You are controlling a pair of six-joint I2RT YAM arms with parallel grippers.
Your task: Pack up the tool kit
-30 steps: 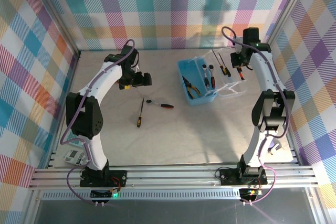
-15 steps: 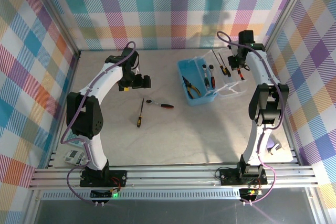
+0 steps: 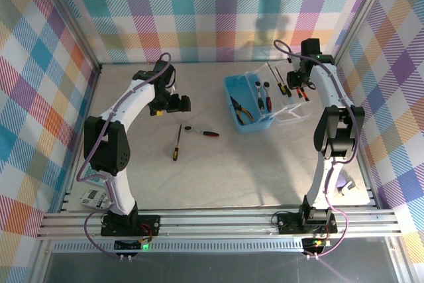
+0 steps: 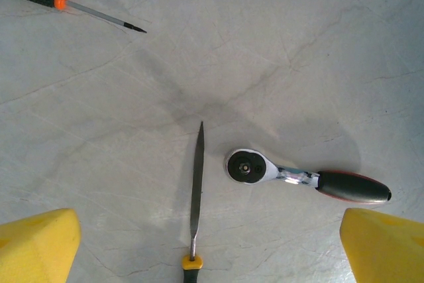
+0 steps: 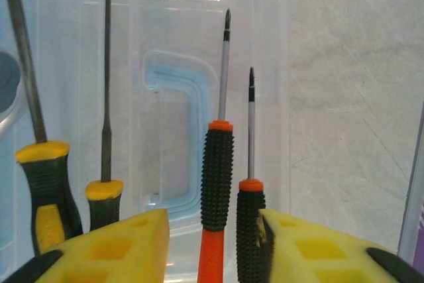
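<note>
Grey table (image 3: 232, 177) carried the blue case (image 3: 230, 91) right of centre, yellow pliers (image 3: 242, 111) inside. Its clear lid (image 3: 293, 107) lay flat just beside it, twd the right wall. Left gripper (image 4: 212, 253) hung wide open, empty, over the red-handled wrench (image 4: 301, 178) and a yellow-collared driver (image 4: 197, 183) on bare table. Right gripper (image 5: 213, 236) stood part open over the lid. Orange screwdriver (image 5: 217, 164) and black screwdriver (image 5: 250, 210) lay betw. its pads, gap beside the orange handle, nothing clamped.
</note>
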